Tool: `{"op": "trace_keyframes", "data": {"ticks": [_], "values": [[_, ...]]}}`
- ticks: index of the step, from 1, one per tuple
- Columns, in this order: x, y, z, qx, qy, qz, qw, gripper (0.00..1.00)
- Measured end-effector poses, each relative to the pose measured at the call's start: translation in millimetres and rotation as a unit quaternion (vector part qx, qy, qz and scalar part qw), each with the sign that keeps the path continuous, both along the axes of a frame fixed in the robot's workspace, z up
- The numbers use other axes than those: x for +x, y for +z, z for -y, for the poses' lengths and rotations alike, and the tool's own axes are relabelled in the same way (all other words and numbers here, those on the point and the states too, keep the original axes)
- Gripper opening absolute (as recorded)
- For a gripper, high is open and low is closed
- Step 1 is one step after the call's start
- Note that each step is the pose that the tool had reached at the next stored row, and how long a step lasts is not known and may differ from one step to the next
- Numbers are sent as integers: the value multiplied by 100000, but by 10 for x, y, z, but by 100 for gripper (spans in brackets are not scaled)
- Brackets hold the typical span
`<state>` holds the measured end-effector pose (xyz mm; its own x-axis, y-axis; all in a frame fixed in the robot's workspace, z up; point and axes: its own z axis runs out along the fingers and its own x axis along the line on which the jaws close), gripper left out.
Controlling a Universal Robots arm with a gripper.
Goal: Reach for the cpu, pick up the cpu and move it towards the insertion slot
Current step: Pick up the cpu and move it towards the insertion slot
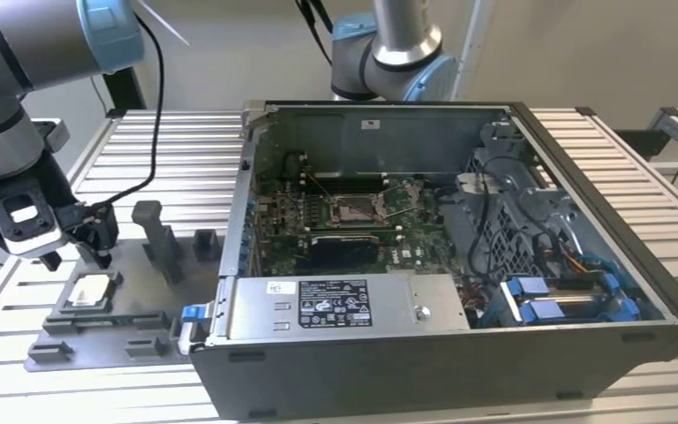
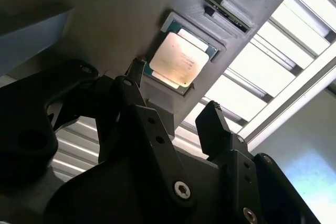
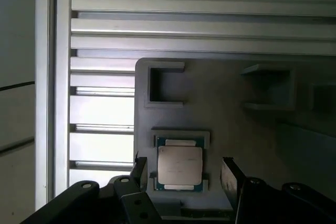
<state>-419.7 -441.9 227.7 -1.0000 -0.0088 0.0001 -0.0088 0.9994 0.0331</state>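
The cpu [image 1: 89, 290] is a pale silver square chip lying flat in a framed pocket of the grey fixture plate [image 1: 139, 311] at the exterior view's left. My gripper [image 1: 78, 258] hangs open just above it, not touching. In both wrist views the black fingers stand on either side of the cpu [image 3: 180, 165] [image 2: 178, 59], and the gripper [image 3: 184, 166] [image 2: 175, 88] holds nothing. The insertion slot [image 1: 357, 208], a metal-framed socket with a dark centre, sits in the green motherboard inside the open computer case, far off to the exterior view's right.
Upright grey fixture blocks [image 1: 156, 234] stand right beside the gripper. The case's wall [image 1: 240, 221] and a grey labelled metal box [image 1: 339, 305] lie between fixture and socket. A second arm [image 1: 387, 53] stands behind the case. A slatted metal table [image 1: 186, 141] carries everything.
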Motion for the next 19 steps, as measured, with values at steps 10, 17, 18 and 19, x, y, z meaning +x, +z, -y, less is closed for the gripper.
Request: {"op": "trace_keyframes", "data": {"ticks": [10, 17, 18, 19], "values": [[-3, -98, 47, 5, -3, 3, 100000, 100], [-8, -170, 75, 4, -4, 6, 100000, 100], [-8, -191, 76, 3, 0, 5, 100000, 100], [-9, -203, 77, 3, 1, 5, 100000, 100]]}}
